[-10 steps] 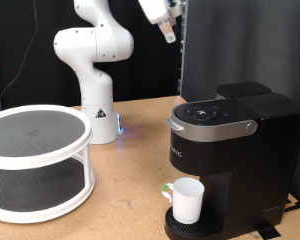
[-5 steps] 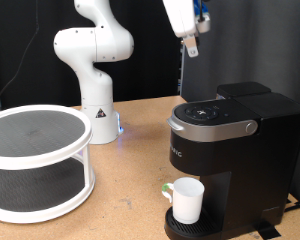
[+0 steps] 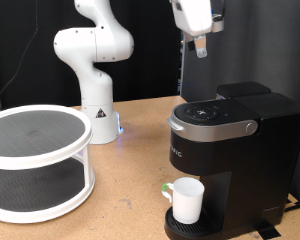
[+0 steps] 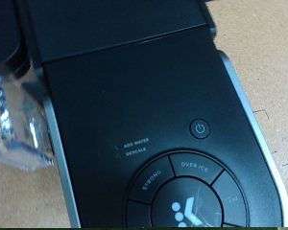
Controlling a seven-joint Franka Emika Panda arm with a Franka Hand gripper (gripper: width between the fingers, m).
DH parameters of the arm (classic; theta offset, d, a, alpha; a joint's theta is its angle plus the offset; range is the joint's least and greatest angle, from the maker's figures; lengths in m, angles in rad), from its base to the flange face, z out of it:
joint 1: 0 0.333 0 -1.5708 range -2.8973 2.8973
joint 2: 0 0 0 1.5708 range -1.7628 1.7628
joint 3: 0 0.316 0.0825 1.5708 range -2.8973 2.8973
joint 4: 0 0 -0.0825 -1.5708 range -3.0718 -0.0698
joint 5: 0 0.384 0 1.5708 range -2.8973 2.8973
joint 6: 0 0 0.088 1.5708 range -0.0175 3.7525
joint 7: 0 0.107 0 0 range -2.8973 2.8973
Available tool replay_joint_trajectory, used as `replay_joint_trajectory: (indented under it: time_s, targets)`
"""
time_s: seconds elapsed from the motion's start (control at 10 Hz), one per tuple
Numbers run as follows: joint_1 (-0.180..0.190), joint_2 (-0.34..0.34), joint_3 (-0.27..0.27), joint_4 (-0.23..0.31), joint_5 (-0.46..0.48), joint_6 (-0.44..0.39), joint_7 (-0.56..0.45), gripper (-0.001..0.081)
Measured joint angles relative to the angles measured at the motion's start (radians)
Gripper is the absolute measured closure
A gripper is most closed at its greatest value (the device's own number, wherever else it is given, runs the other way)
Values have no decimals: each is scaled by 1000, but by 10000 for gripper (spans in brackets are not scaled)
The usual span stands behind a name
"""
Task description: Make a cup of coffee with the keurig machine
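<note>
The white two-finger gripper (image 3: 200, 47) of the Franka arm hangs near the exterior view's top, directly above the large boxy matte-black Keurig machine (image 3: 235, 150) and well apart from it. Its fingers point downward. The gap between the fingers cannot be judged from either view, so it cannot be told how far the tool is open; nothing is visible between the fingers. The machine stands on the light wooden table (image 3: 130, 170) at the exterior view's right, with its lid down and its silver-grey handle band (image 3: 218, 128) wrapping the front of the head. In the wrist view the machine's top panel (image 4: 134, 125) fills the frame; the round power button (image 4: 202, 128) and the circular button cluster (image 4: 187, 196), with segments marked "OVER ICE" and "STRONG", are readable. A clear plastic part (image 4: 14, 125) shows at the edge of this view beside the machine; what it is cannot be determined. The small plain white ceramic mug (image 3: 186, 200) stands upright on the round drip tray base (image 3: 195, 228) beneath the brew head, with its handle turned toward the exterior view's left. A white two-tier round rack (image 3: 35, 160) with dark shelf surfaces stands on the table at the exterior view's left, well apart from the machine. The white arm base (image 3: 92, 70) stands behind, between the rack and the machine.
</note>
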State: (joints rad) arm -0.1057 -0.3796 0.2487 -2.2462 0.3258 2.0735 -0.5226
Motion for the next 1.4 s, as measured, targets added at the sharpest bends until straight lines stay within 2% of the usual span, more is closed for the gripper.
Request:
replay_joint_trajectory:
  time_s: [0.4,0.8,1.1,1.4]
  targets:
    - [1,14,7,38,-77,-83,-94,1]
    - [1,66,10,132,-102,-177,-108,1]
    - [-1,106,11,177,-102,-179,-102,1]
    - [-4,112,11,179,-102,-157,-101,1]
